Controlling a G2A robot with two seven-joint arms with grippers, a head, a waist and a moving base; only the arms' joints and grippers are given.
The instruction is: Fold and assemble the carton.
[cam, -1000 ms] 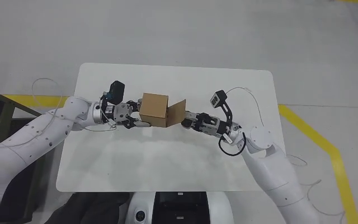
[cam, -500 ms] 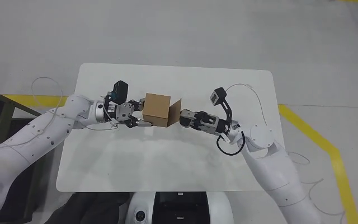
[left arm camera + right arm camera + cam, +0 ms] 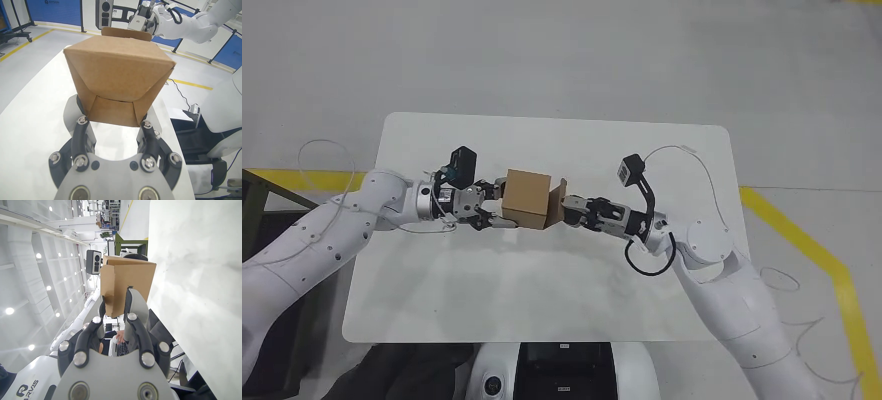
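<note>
A brown cardboard carton is in the air above the middle of the white table, held from both sides. My left gripper is at its left end, its fingers closed against the carton's two sides. My right gripper is at the right end, part open, its fingertips pushing against the carton's end flap, which stands at an open angle to the box body. The flap shows as a thin brown edge from above.
The table's right edge and front edge lie well away from the carton. Bare tabletop lies behind and in front of the arms. A thin cable trails over the table's right part.
The carton has shifted slightly right with the left gripper. The right gripper has swung the end flap in slightly, still at an open angle to the box.
</note>
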